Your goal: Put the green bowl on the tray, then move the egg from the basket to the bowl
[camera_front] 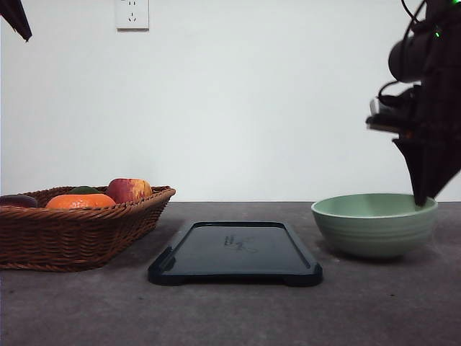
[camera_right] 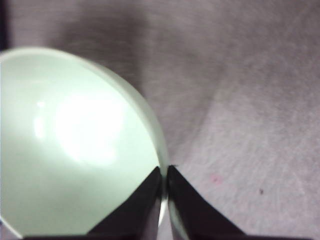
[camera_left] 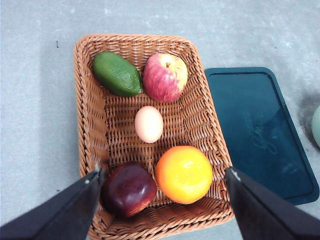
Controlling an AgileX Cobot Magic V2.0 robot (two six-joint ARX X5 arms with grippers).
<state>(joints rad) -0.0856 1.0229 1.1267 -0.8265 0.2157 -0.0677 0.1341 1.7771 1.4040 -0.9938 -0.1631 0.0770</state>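
Right gripper [camera_right: 164,187] pinched rim of green bowl [camera_front: 374,225], on table right of tray [camera_front: 235,253]. Left gripper [camera_left: 162,187] spread wide above basket [camera_left: 90,130]; egg [camera_left: 149,124] inside among fruit.

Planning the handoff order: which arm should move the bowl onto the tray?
Right. Its gripper is already shut on the green bowl's rim, beside the tray. The left gripper hangs open over the basket.

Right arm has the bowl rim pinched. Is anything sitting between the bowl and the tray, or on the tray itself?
Nothing visible. The right gripper is shut on the green bowl at its rim. The stretch of table between bowl and tray is bare, and the tray's surface carries nothing. The basket stands on the tray's far side, off the path.
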